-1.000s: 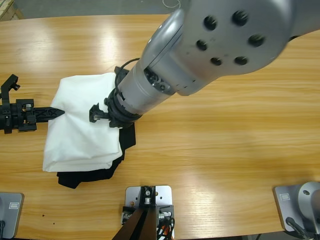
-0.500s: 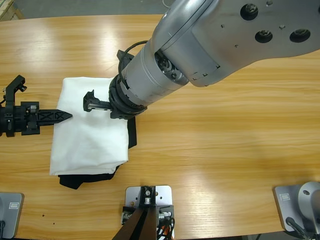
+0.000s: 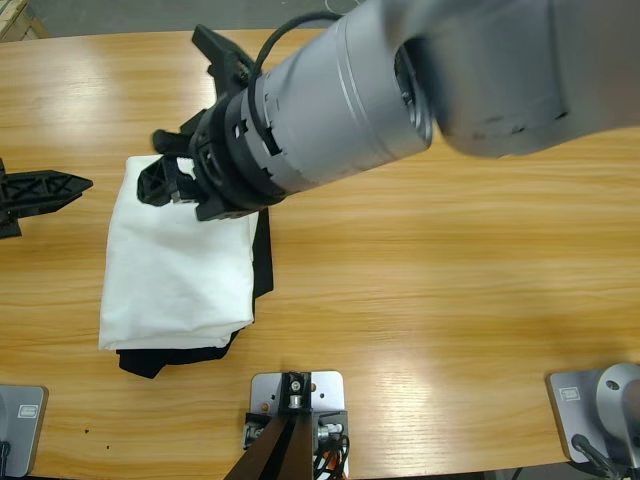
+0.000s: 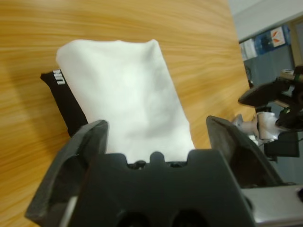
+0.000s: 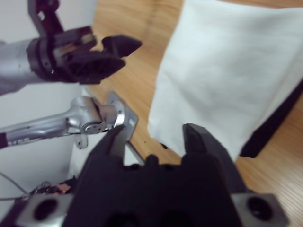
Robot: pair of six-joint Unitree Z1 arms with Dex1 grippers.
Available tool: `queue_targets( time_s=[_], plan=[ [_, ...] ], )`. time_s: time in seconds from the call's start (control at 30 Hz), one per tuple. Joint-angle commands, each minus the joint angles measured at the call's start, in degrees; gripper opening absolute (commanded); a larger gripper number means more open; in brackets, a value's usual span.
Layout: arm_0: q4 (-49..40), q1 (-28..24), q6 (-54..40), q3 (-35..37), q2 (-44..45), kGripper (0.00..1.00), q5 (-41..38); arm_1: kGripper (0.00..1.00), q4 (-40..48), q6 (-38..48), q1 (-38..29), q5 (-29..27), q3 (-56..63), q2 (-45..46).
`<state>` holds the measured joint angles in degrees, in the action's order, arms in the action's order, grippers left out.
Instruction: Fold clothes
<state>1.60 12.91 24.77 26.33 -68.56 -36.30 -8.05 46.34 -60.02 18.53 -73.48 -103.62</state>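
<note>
The white shirt (image 3: pixel 175 270) lies folded into a neat oblong on the bench (image 3: pixel 430 280). It rests on a smaller black garment (image 3: pixel 150 358) that peeps out along the shirt's lower edge and down its right side in the high view.

The left gripper (image 3: pixel 55 188) sits off the shirt's upper left corner, clear of the cloth. Its fingers are spread wide and empty, and in the left wrist view they frame the shirt between them.

The right gripper (image 3: pixel 162 182), on the big silver arm that comes in from the upper right, hangs over the shirt's top left corner. Its fingers are parted and nothing is between them. The right wrist view looks past them to a corner of the shirt, with the left gripper beyond it.
</note>
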Motion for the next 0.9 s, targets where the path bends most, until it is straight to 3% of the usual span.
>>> queue_targets(
  time_s=[0.03,0.4,0.53,0.7,0.9],
  plan=[
    [0.11,0.62,1.12,4.58,-10.39,0.000,-2.28,0.000,14.05,0.51,-2.57,5.36,9.09,-7.56],
    [0.02,4.16,5.08,7.55,-11.04,0.000,-2.63,0.000,25.81,0.49,-2.90,9.10,17.40,-13.61],
    [0.69,7.27,5.73,5.24,-12.79,0.000,-2.56,0.000,26.93,0.45,-2.90,9.24,17.56,-15.26],
    [7.81,8.04,7.50,0.43,-16.50,0.000,-2.72,0.000,27.58,0.42,-2.90,9.24,18.33,-15.90],
    [13.10,8.85,8.98,-0.31,-21.20,0.000,-3.95,0.000,27.83,0.42,-2.90,9.26,18.49,-17.13]
  ],
)
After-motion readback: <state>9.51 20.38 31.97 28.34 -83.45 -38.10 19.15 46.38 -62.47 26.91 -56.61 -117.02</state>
